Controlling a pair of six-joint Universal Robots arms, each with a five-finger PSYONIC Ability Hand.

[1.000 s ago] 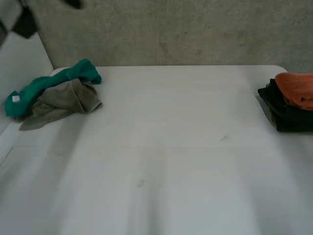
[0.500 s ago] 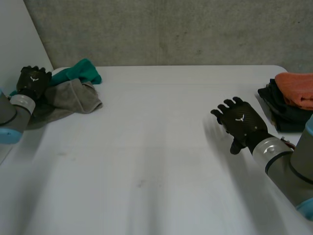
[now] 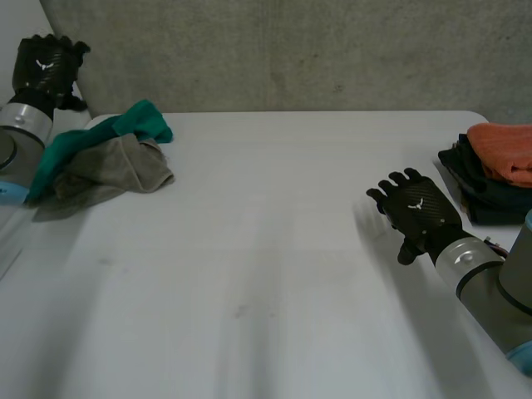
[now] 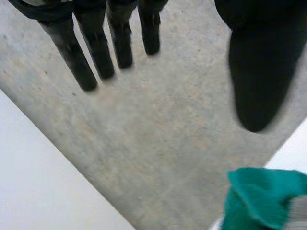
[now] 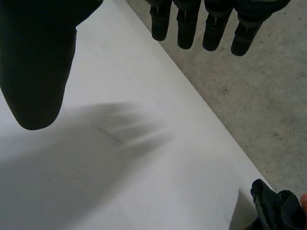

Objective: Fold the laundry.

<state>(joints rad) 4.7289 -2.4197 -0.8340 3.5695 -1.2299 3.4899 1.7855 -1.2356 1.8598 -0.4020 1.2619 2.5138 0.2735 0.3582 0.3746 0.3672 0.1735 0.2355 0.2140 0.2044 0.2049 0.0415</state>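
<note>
Your laundry waiting to be folded is the heap at the far left corner of the desk (image 3: pixel 274 249): one green cloth (image 3: pixel 137 123) lying over and behind one grey cloth (image 3: pixel 116 170), the two touching and bunched together. Both look soft, light and limp, so expect them to sag and to drag each other along if you lift from the middle. I judge the best hold is a pinch on a free edge or corner. The grey cloth's flat flap on the near side of the heap looks the easiest place to take. The green cloth's raised fold at the far end is the other candidate. Neither seems slippery or fragile, though their true corners are hidden in the folds.

Your left hand (image 3: pixel 46 66) is up above that corner, in front of the wall (image 3: pixel 291 50) and clear of the heap. Its fingers (image 4: pixel 96 52) are straight with the thumb apart, holding nothing, and the green cloth lies beyond the thumb tip. Your right hand (image 3: pixel 416 212) hovers over bare desk on the right side, fingers spread and empty. It is near a folded stack at the right edge, one orange cloth (image 3: pixel 503 150) on top of black cloth (image 3: pixel 482 195); you cannot tell how many black pieces there are.

Count: two loose cloths, one stack, two hands.
</note>
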